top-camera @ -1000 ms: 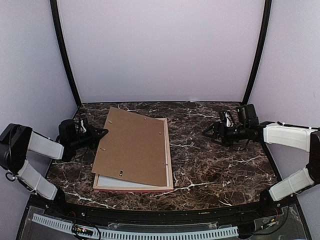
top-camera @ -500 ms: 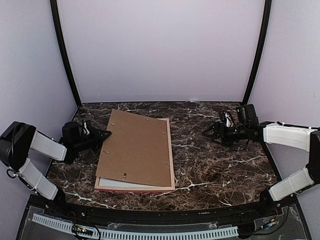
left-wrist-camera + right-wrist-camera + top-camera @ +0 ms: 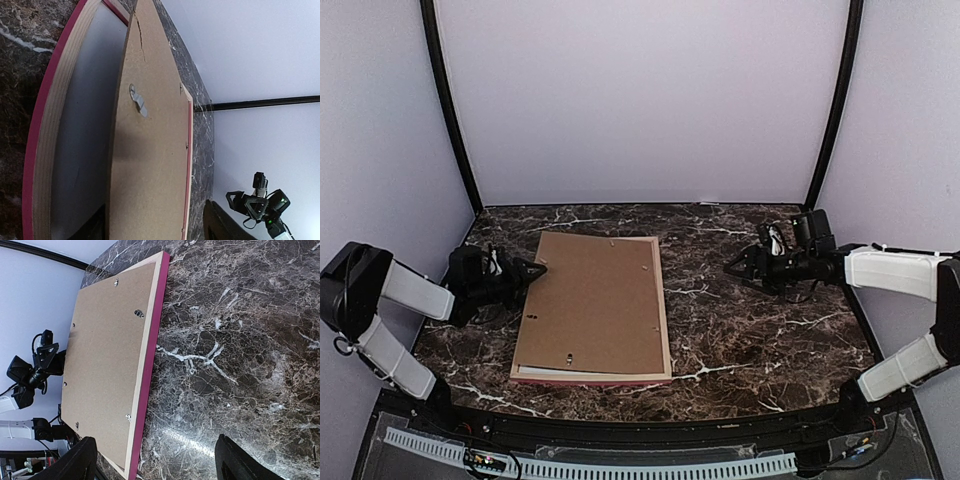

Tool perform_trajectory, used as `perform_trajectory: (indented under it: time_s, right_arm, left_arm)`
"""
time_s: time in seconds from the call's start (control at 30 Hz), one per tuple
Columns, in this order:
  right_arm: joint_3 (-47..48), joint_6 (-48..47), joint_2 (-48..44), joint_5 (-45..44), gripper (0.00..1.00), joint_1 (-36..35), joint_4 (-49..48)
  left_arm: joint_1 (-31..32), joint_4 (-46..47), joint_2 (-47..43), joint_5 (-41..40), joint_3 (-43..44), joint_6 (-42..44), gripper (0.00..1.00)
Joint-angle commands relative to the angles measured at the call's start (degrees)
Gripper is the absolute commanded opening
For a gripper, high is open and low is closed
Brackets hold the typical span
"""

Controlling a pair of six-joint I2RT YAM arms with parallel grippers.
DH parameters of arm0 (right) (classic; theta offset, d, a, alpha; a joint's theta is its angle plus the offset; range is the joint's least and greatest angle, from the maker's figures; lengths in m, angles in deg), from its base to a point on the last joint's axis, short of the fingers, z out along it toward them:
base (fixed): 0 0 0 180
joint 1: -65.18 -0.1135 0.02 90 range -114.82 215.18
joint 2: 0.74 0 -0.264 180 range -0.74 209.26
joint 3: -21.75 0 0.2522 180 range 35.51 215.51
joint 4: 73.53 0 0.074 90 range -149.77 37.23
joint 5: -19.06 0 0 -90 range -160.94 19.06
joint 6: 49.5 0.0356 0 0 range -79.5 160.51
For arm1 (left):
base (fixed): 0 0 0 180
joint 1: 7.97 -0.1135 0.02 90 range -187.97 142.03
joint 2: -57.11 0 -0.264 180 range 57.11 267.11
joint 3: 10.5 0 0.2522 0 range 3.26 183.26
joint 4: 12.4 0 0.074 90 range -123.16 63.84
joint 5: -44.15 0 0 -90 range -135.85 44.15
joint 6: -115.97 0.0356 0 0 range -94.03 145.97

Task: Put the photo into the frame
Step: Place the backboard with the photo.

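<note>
The frame [image 3: 665,300] lay face down on the left half of the marble desk [image 3: 750,340]. Its pale wood back was up and its pink face showed only as a thin line along the near and outer edges. A brown board [image 3: 595,305] covered almost all of its opening and sat nearly square with the rails. The board had a few small metal tabs dotted near its edges.

The photo [image 3: 80,150] lay inside the frame under the board, and only its plain pale back could be seen. In the left wrist view it filled the gap between the left rail and the board's left edge, which stood a little above it and cast a shadow on it. From above, just a narrow pale strip showed along the board's near edge.

The left hand [image 3: 532,268] lay low at the far left side of the frame. Its fingers were spread, with the board's left edge between them. I could not tell whether either finger touched the board.

The right hand [image 3: 735,267] hung over bare marble on the right, well apart from the frame. It pointed toward the frame with its fingers [image 3: 82,460] spread wide and nothing between them.
</note>
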State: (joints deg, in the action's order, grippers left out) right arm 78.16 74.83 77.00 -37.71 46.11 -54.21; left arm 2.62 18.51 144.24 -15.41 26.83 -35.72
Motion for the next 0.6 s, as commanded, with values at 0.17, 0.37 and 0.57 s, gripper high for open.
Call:
perform_trajectory:
  time_s: [0.17, 0.37, 0.57]
  right_arm:
    - [-1.3, -0.7, 0.7, 0.5, 0.82, -0.1, -2.9]
    - [-1.5, -0.4, 1.3, 0.8, 0.82, -0.1, -3.6]
    - [-1.9, -0.4, 1.9, 0.8, 0.82, -0.2, -4.0]
  left_arm:
    - [0.6, -12.9, 1.5, 2.0, 6.5, 9.3, 0.73]
    - [1.1, -18.1, 3.6, 2.7, 9.7, 12.9, 0.77]
    - [2.5, -22.3, 4.3, 2.1, 11.9, 15.2, 0.84]
